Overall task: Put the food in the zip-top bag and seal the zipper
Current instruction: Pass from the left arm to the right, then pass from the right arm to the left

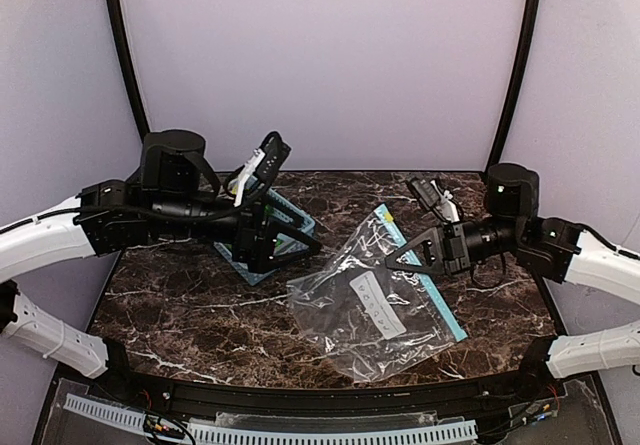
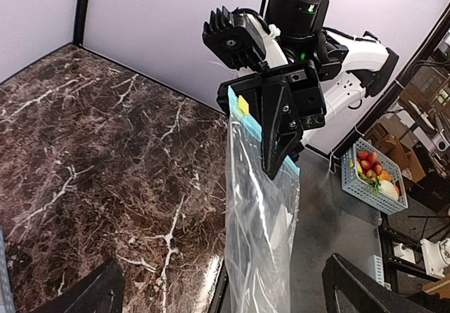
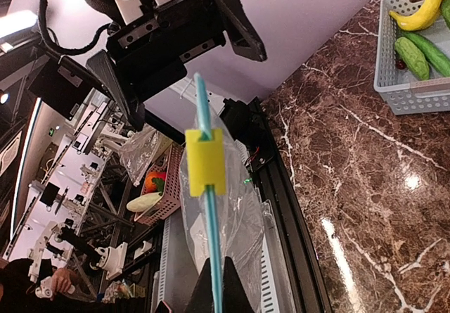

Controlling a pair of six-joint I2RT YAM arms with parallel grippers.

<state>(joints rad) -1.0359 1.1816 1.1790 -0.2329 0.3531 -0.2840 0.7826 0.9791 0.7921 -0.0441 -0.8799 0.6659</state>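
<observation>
Top external: right tool (image 1: 392, 260) pinches the zipper (image 1: 432, 290) of the zip-top bag (image 1: 350, 310), which slants across the tabletop (image 1: 180, 285). Left tool (image 1: 312, 247), spread wide, hangs nearer the basket (image 1: 296, 212) holding the banana (image 3: 422, 10).

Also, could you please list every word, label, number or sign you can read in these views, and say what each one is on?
White label patch on the zip-top bag: faint printed marks, too small and blurred to read.
Yellow slider on the zipper: no text visible.
Everything else in the three views: no legible words, brands or numbers.
</observation>
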